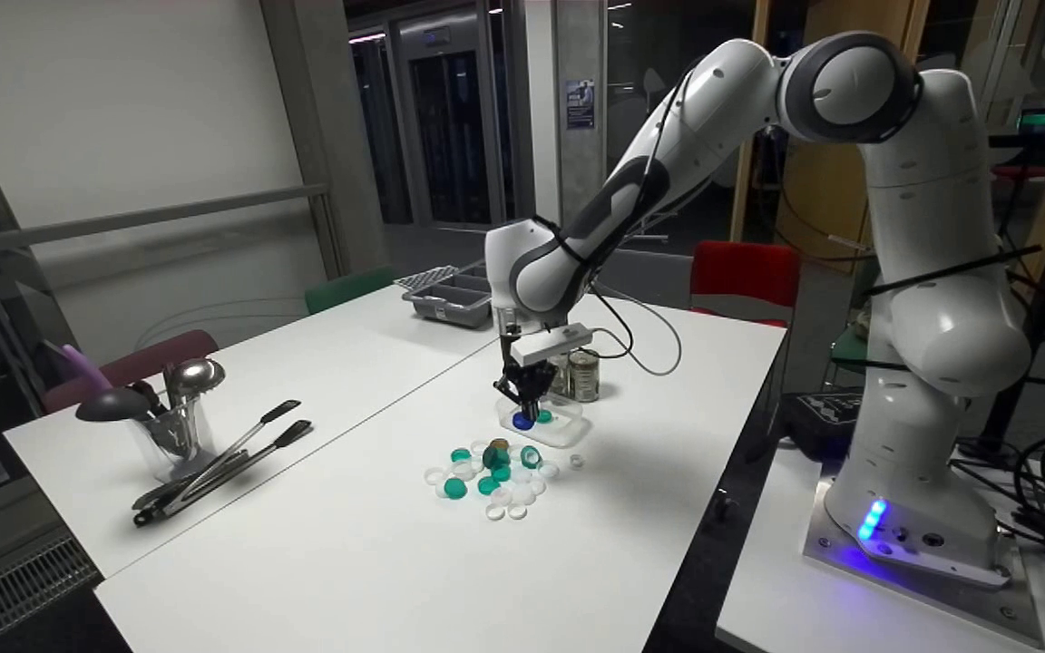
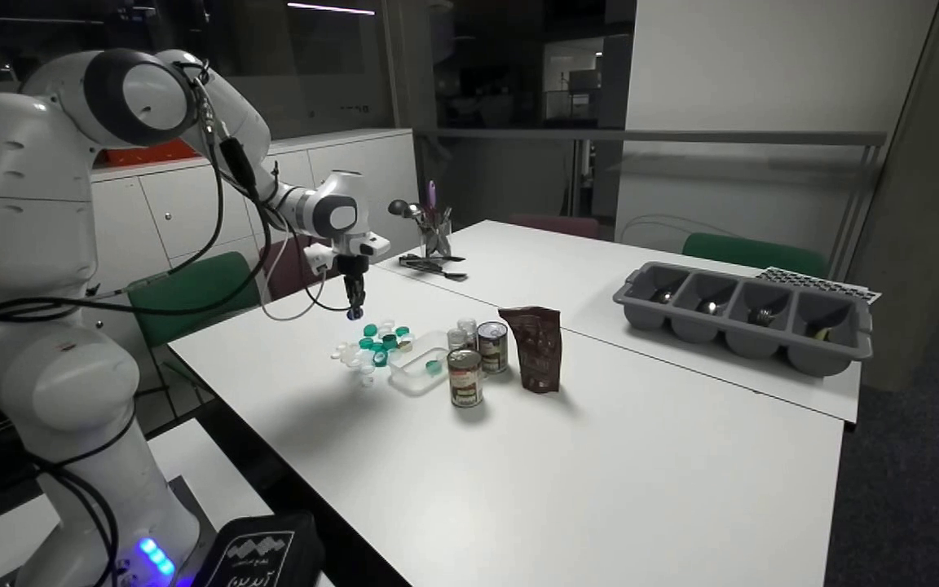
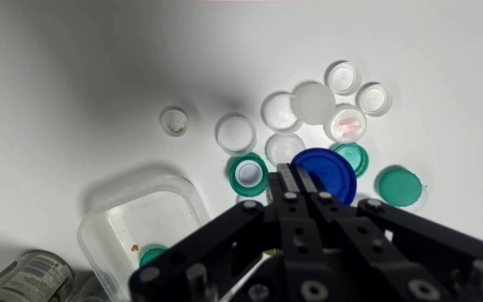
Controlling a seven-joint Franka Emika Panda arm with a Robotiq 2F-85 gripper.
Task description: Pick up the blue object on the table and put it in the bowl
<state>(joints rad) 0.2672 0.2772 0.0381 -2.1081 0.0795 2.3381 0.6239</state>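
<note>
My gripper point(image 3: 295, 178) is shut on the rim of the blue object point(image 3: 333, 174), a round dark-blue cap. In the wrist view the cap sticks out to the right of the fingertips. In both exterior views the blue cap point(image 1: 522, 421) point(image 2: 354, 315) hangs at the tip of my gripper point(image 1: 530, 406) point(image 2: 354, 297), above the table. The bowl, a shallow translucent container point(image 3: 149, 214), is at the lower left of the wrist view, partly hidden by the gripper. It holds a green cap point(image 2: 434, 367). The bowl point(image 1: 568, 437) point(image 2: 411, 381) also shows in both exterior views.
Several green caps point(image 3: 400, 187) and clear-white caps point(image 3: 236, 134) lie on the table below the gripper, beside the bowl. Cans point(image 2: 465, 379) and a brown pouch point(image 2: 536, 349) stand close to the bowl. A grey tray point(image 2: 685, 303), a utensil cup point(image 1: 173, 440) and tongs point(image 1: 232, 467) are farther off.
</note>
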